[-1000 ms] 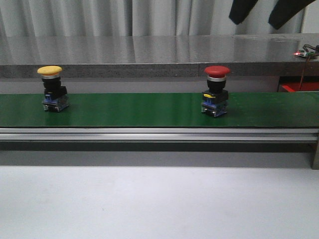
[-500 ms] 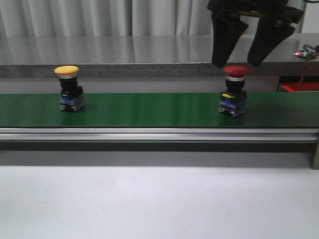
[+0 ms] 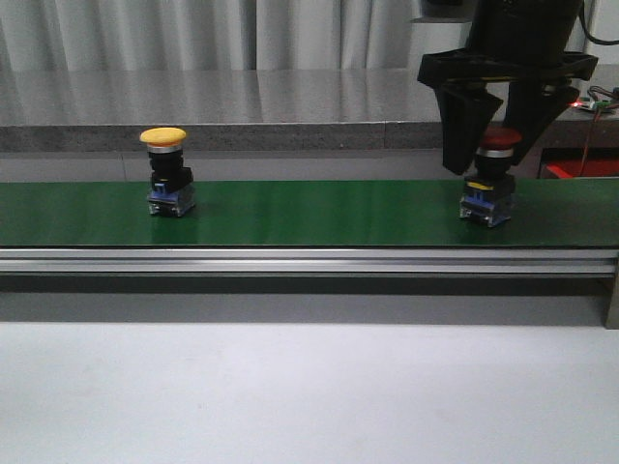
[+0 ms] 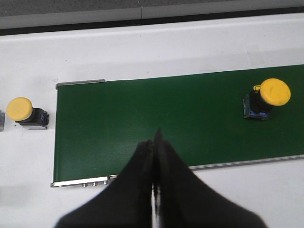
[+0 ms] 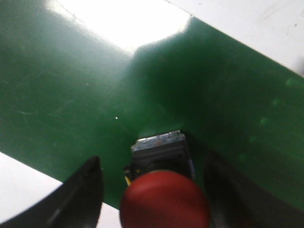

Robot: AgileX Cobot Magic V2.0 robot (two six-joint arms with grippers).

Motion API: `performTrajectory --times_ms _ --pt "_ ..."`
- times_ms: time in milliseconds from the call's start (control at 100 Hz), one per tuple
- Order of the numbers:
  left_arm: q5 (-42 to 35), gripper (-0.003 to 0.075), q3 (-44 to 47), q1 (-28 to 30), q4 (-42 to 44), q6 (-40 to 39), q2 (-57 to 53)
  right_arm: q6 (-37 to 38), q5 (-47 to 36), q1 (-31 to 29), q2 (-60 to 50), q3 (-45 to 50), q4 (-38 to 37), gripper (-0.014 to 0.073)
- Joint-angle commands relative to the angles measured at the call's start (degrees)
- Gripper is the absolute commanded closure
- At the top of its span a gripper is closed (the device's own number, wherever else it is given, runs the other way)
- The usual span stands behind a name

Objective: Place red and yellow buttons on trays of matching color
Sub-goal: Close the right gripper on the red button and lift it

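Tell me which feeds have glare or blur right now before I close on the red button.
Right wrist view: a blown-out white glare patch on the green conveyor belt; the red mushroom-head push button and the right gripper fingers look soft. Front view: sharp, with mild sheen on the belt. Left wrist view: evenly lit, with the yellow mushroom-head push button crisp.

two buttons (image 3: 167, 174) (image 3: 488, 182) on belt (image 3: 319, 213), far apart
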Motion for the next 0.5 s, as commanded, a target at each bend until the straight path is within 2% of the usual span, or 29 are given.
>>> performTrajectory --times_ms 0,100,490 --pt "-2.75 0.074 -1.39 -0.24 -1.51 -0.29 -1.46 1.04 -0.67 -0.29 -3.04 -1.82 -0.92 0.025" --pt "-2.75 0.074 -1.39 -0.24 -1.51 -0.29 -1.46 1.5 -0.74 -0.29 -3.04 -1.82 -1.06 0.0291" --pt "-2.75 0.074 -1.39 -0.24 -1.51 -0.29 -1.46 1.54 -1.18 -1.07 -7.54 -1.82 -1.74 0.0291"
